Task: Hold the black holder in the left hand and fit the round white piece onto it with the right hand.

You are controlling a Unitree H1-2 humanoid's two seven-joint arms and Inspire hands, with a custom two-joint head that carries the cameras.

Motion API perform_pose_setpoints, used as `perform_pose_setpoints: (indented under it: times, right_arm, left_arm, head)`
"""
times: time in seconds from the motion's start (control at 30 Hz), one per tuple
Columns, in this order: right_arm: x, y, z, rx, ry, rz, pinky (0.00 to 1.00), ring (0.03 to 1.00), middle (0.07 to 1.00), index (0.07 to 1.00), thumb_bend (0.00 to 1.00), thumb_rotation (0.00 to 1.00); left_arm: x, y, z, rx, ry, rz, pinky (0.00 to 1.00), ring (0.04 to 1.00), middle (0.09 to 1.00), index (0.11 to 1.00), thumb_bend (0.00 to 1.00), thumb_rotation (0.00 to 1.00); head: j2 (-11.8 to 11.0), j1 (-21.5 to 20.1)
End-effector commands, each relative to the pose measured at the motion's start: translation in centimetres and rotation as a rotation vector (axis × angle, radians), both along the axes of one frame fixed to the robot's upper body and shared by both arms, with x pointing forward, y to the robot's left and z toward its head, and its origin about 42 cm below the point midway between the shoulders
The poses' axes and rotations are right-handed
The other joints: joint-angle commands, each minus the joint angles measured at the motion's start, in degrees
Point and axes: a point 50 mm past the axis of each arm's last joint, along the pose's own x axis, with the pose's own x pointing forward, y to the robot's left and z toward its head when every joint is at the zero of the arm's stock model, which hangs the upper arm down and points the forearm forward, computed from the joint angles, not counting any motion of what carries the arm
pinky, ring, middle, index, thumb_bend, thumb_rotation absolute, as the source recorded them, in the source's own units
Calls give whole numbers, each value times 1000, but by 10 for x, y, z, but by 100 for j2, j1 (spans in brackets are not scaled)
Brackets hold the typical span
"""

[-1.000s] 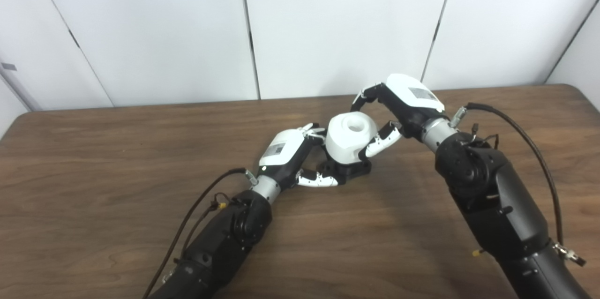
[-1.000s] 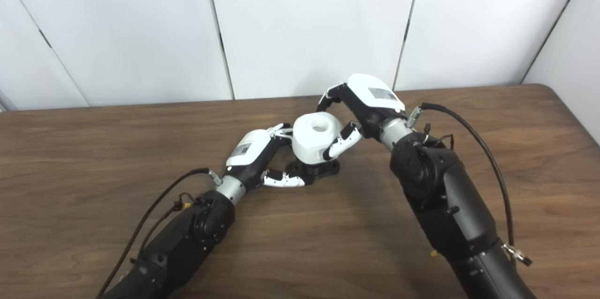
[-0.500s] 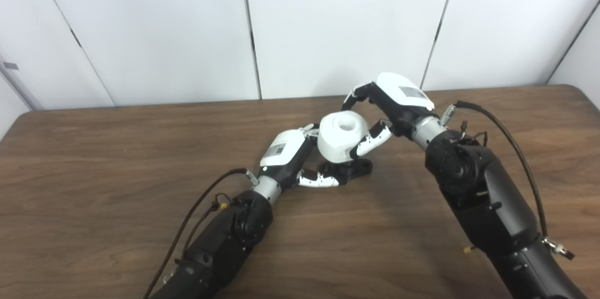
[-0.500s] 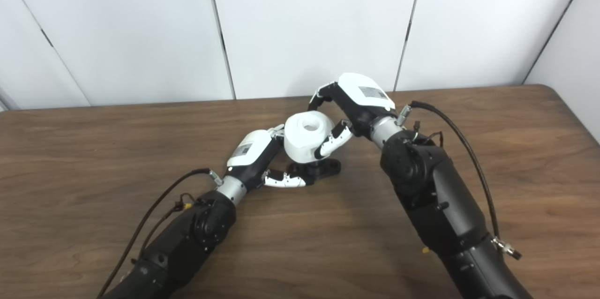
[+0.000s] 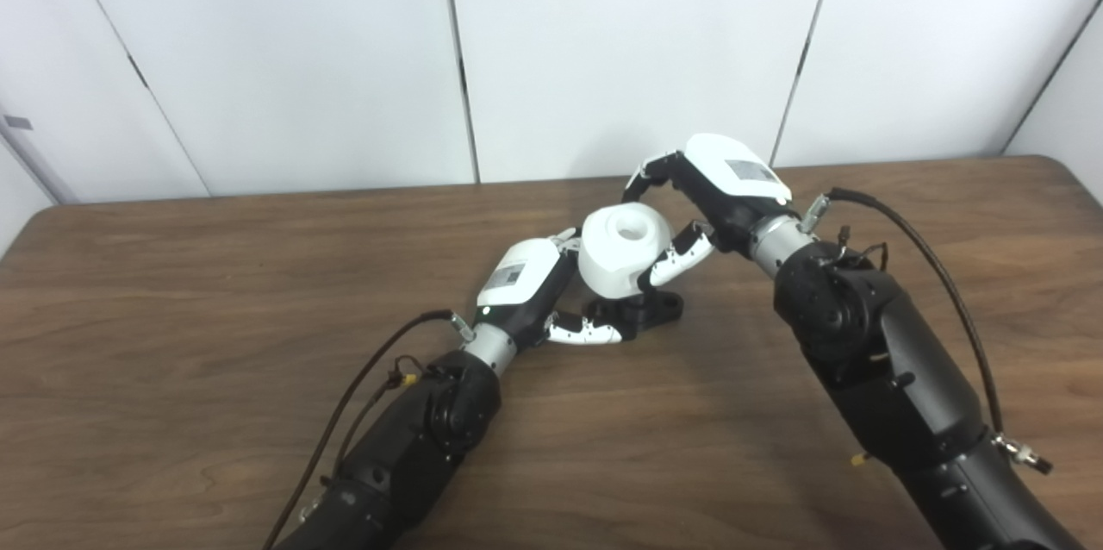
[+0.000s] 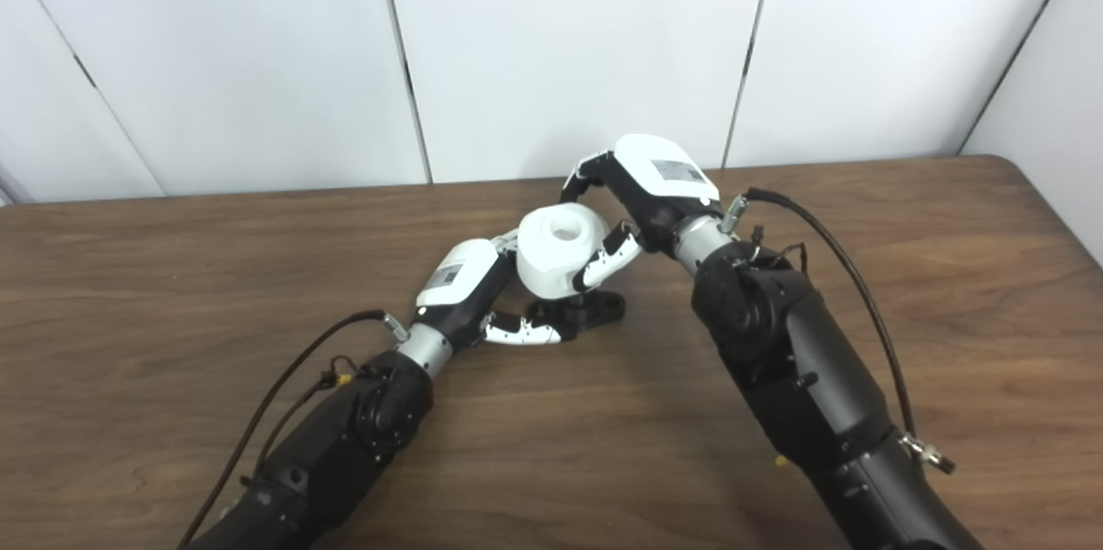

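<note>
Fitting step: left robot hand [image 5: 527, 281] grips the black holder [image 5: 639, 311] on the bench [image 5: 172, 291], right robot hand [image 5: 708, 195] grasps the round white piece [image 5: 622, 250] over it, seemingly unseated; next, lower it squarely.

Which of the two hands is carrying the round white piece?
The right hand: its fingers wrap the round white piece above the black holder. The left hand grips the holder down on the table.

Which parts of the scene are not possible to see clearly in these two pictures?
- Top of the black holder: covered by the round white piece, both views, so seating is unclear.
- Left hand fingers behind the white piece: hidden.
- Right hand far fingers: hidden behind it.
- Both arms: cut off by the bottom edge.
</note>
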Motion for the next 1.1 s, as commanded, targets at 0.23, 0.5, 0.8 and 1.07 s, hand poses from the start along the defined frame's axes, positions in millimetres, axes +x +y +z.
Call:
perform_pose_setpoints:
  times: [0.23, 0.5, 0.8, 1.07]
  right_arm:
    - [4, -10, 17, -74, -14, 38, 751, 766, 714, 481, 522, 133]
    - [0, -15, 30, -128, -15, 40, 743, 761, 719, 481, 522, 135]
    - [-2, -19, 39, -132, -34, 43, 743, 773, 716, 481, 523, 133]
    - [-4, -17, 36, -123, -28, 43, 750, 775, 720, 481, 521, 134]
  left_arm:
    - [-12, 10, -25, 61, 85, -9, 929, 949, 855, 475, 523, 76]
    - [-10, 12, -25, 61, 81, -8, 931, 946, 855, 475, 523, 75]
    - [-9, 12, -24, 69, 86, -7, 948, 957, 862, 475, 523, 76]
    - [-11, 10, -25, 49, 82, -10, 940, 949, 858, 475, 523, 74]
  head:
    - [7, -21]
    - [-2, -35]
    - [-10, -40]
    - [15, -18]
